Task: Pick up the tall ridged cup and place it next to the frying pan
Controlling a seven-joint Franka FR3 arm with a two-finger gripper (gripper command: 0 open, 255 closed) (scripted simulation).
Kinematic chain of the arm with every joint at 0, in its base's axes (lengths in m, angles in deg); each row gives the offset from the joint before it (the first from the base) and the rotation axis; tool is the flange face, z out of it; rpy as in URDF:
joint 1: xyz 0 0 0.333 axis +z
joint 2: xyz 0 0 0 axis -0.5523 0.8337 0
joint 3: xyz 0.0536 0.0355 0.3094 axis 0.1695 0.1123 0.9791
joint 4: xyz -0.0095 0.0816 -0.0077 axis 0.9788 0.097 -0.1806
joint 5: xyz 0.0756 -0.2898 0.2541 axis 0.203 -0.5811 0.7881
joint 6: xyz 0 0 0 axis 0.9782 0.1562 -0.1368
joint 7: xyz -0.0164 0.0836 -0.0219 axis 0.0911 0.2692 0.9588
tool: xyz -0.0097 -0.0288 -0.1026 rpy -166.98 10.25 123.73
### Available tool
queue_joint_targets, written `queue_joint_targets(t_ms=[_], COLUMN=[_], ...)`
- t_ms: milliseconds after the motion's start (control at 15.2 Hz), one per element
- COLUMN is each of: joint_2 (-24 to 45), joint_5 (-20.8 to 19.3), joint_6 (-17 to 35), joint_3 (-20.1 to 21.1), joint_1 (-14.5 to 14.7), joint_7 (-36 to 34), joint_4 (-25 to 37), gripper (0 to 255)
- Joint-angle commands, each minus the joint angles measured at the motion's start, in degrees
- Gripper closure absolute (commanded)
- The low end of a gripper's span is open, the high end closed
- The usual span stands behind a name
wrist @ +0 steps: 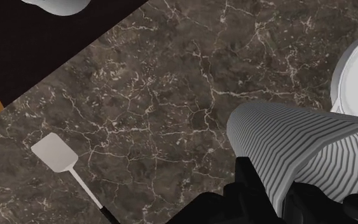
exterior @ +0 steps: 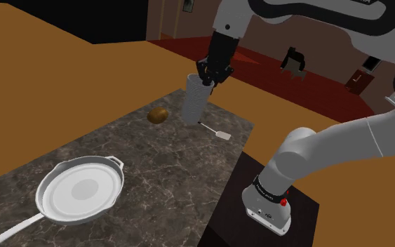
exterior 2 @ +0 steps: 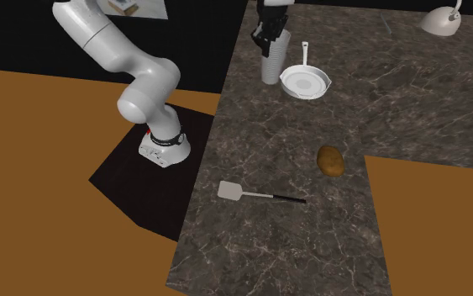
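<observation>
**Item under handling.** The tall ridged cup [exterior: 193, 102] is pale grey with close horizontal ridges down its wall. It hangs directly beneath the gripper [exterior: 213, 72]. It appears lifted clear of the dark marble counter [exterior: 154, 168], though the gap under its base cannot be confirmed.

**End effector.** The black fingers are closed on the cup at its rim. In the wrist view the ridged wall runs out from between them, clasped on both sides.

**Orientation.** The long axis is close to vertical, with a slight lean in the shoulder view. The mouth faces up into the gripper and the base points down and away from it.

**Handling assessment.**
- Judged light and stiff, as an empty, thin-walled vessel.
- The ridges should give the pads some bite against downward slip.
- The grip sits high on a tall body, so the base may swing on quick moves.
- A hold lower on the wall would be steadier, but the rim grip leaves the base free to set down.
- A tall, narrow cup is likely to tip if released while tilted.

**Surroundings.**
- The frying pan [exterior: 80, 191] lies on the counter below the gripper and off to one side.
- A spatula [exterior: 220, 132] and a potato [exterior: 158, 115] lie below on the other side, apart from the cup.
</observation>
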Motion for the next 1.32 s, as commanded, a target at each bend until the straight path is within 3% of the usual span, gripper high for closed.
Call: queue_joint_targets(t_ms=[0, 594, 1254], joint_2=[1.82, 13.38, 12.78], joint_5=[1.0, 1.8, 2.84], joint_6=[1.03, 4.54, 12.0], joint_3=[2.47, 13.81, 14.88], joint_1=[0.44, 1.04, 1.57], joint_7=[-2.62, -14.9, -13.89], joint_4=[1.37, 11.97, 3.92], gripper=[255, 255, 255])
